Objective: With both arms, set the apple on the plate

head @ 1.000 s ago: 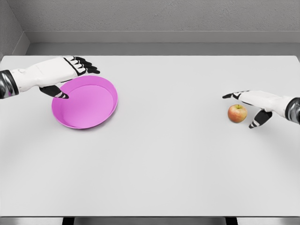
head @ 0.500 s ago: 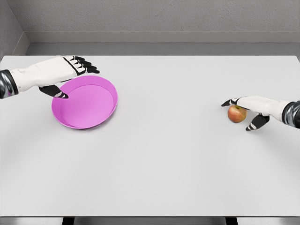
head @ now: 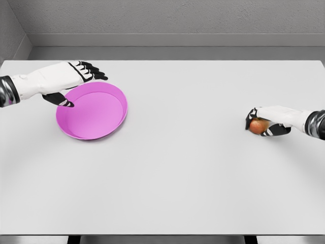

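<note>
Apple (head: 258, 125): sitting on the desk at the right side, well apart from the plate, and showing only partly between the dark fingers closing around it.
Right hand (head: 269, 121): coming in from the right edge and lying low over the fruit, its fingers (head: 250, 118) curling over the top and far side while the thumb is pressing in from the near side, so the hand is gripping the apple against the desk.
Plate (head: 116, 122): a shallow pink dish lying flat on the left half of the desk, holding nothing inside.
Left hand (head: 68, 81): reaching in from the left edge and hovering at the plate's upper left rim, fingers (head: 94, 71) stretching out straight and loosely spread beyond the rim, the thumb pointing down toward the rim's left side; it is grasping nothing, and whether the thumb is touching the rim cannot be told.
Desk (head: 183, 173): a plain white surface filling most of the view, carrying the plate on the left and the apple on the right.
Wall (head: 167, 18): grey, standing behind the desk's far edge.
</note>
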### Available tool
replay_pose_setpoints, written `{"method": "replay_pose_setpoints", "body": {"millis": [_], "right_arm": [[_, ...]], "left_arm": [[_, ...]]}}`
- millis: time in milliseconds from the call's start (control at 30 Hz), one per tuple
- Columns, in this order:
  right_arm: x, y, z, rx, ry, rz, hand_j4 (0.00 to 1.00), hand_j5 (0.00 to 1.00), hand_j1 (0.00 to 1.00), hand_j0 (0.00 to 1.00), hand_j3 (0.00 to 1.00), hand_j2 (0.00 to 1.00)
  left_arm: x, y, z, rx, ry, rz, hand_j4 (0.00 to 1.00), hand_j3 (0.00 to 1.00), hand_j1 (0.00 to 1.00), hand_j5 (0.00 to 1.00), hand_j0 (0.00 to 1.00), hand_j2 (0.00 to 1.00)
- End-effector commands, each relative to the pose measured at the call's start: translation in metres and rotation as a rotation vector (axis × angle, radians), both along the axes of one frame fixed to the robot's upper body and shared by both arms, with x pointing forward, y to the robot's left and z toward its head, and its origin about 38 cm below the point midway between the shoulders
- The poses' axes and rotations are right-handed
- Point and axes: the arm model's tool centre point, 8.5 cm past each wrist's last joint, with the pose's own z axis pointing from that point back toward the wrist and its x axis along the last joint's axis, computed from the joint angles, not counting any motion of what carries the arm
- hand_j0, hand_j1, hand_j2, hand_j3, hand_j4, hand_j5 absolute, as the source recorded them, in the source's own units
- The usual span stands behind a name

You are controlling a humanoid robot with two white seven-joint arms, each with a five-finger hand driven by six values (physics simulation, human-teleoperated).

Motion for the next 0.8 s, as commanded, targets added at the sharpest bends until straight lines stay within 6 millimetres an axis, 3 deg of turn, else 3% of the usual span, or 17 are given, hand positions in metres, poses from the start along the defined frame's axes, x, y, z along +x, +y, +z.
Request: {"method": "replay_pose_setpoints", "body": {"millis": [0, 767], "right_arm": [[0.0, 0.0, 0.0, 0.0, 0.004, 0.001, 0.5, 0.5, 0.5, 0.5, 0.5, 0.5], [0.001, 0.024, 0.027, 0.02, -0.063, 0.076, 0.46, 0.46, 0.46, 0.46, 0.46, 0.46]], "left_arm": [[0.0, 0.0, 0.001, -0.006, 0.001, 0.002, 1.0, 1.0, 1.0, 1.0, 1.0, 1.0], [0.0, 0.005, 0.003, 0.001, -0.001, 0.009, 1.0, 1.0, 1.0, 1.0, 1.0, 1.0]]}}
